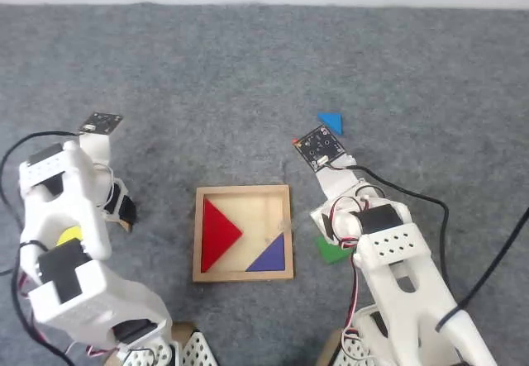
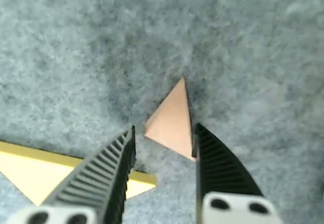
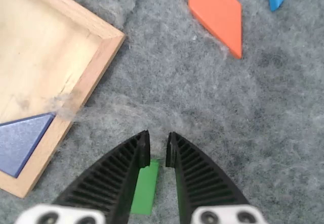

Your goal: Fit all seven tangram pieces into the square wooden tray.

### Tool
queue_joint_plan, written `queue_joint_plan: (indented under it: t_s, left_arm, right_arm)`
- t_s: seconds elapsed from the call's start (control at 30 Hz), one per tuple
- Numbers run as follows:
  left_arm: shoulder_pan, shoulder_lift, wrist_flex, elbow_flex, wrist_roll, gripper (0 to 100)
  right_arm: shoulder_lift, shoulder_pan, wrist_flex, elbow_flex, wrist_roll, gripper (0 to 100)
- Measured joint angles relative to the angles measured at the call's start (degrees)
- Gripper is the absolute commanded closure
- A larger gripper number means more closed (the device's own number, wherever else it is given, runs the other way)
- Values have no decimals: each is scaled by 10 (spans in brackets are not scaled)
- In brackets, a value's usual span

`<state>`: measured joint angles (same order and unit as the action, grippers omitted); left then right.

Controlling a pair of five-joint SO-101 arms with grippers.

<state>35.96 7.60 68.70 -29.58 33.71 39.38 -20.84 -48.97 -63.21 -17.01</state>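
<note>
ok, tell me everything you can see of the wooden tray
The wooden tray is square, pale wood with a raised rim round a flat floor. It lies flat on the grey felt-like table cover, between the two arms. Inside, a red triangle lies along the side toward the left arm, and a purple triangle sits in the near corner by the right arm; the rest of the floor is bare. The right claw hangs just beside that corner, not touching it.
</note>
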Motion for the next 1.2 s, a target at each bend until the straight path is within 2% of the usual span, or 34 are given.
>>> queue_joint_plan:
  t_s: [1.2]
  left_arm:
    - [0,0,1,0,0,905]
  right_arm:
    - [0,0,0,0,0,923]
